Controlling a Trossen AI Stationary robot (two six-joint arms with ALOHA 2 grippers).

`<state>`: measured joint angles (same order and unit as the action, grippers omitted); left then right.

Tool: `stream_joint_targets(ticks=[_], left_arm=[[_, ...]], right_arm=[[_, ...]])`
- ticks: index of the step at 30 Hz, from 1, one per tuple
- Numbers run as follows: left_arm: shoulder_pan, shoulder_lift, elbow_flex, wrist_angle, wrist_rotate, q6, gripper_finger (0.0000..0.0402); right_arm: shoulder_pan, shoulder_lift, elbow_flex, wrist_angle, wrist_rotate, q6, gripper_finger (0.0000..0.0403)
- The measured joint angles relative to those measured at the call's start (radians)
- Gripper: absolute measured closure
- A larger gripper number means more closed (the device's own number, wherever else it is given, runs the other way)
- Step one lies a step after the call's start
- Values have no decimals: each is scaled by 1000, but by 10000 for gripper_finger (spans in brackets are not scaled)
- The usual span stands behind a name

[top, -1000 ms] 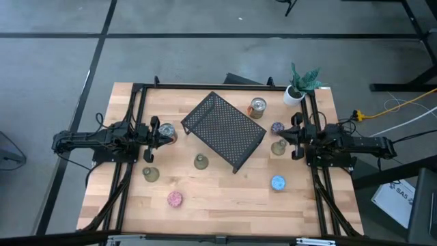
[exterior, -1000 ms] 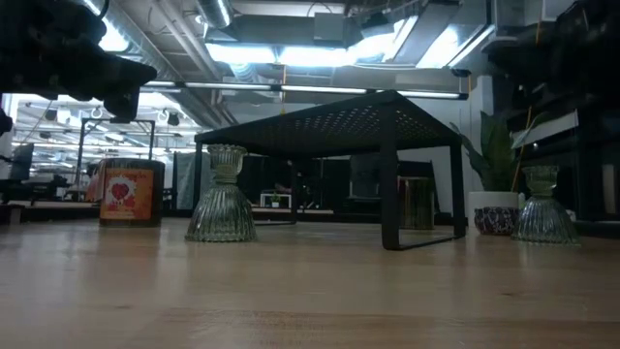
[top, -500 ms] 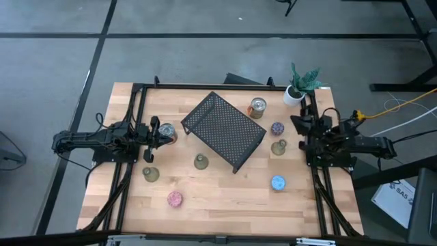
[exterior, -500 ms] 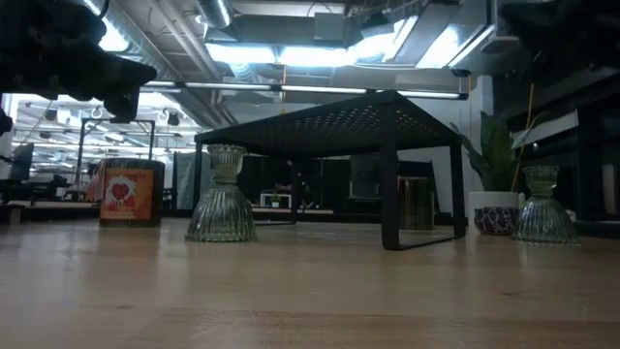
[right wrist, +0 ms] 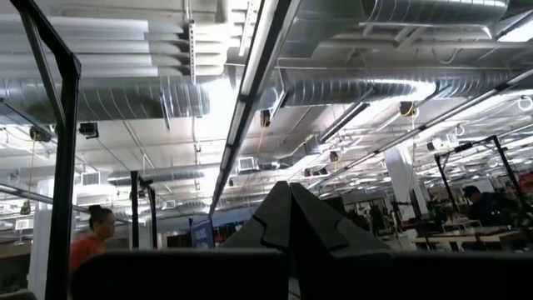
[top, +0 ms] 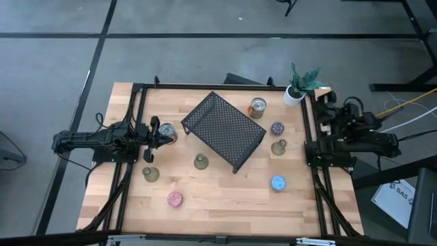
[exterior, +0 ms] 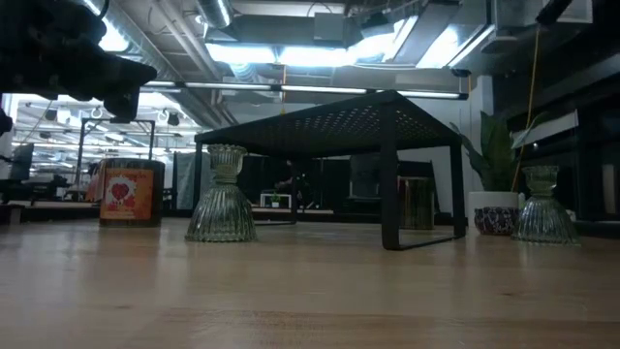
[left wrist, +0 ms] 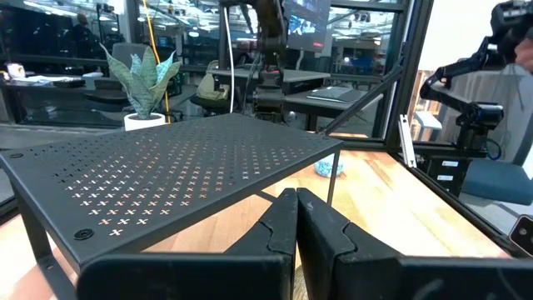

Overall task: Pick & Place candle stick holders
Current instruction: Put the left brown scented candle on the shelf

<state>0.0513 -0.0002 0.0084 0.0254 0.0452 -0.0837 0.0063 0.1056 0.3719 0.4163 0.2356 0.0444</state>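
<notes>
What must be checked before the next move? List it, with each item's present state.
1. Left gripper shut with nothing in it: ok.
2. Right gripper shut with nothing in it: ok.
3. Right gripper aimed at the table: not ok, it points up at the ceiling.
4. Purple holder, olive holder and blue holder on the right arm's side stand apart from one another: ok.
5. Olive holder apart from the rack: ok.
6. Pink holder upright: cannot tell, seen only from above.
</notes>
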Motion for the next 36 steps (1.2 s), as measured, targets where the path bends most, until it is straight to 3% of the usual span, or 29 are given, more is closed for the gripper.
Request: stream_joint_targets(ticks=[21, 28, 36], left_arm=[[0, 0, 0, 0, 0, 0, 400], [0, 0, 0, 0, 0, 0, 400], [0, 0, 0, 0, 0, 0, 400]], right_arm=[[0, 340, 644, -440, 0, 0, 397], [0, 433, 741, -465, 0, 1, 397], [0, 477, 751, -513, -1, -1, 397]])
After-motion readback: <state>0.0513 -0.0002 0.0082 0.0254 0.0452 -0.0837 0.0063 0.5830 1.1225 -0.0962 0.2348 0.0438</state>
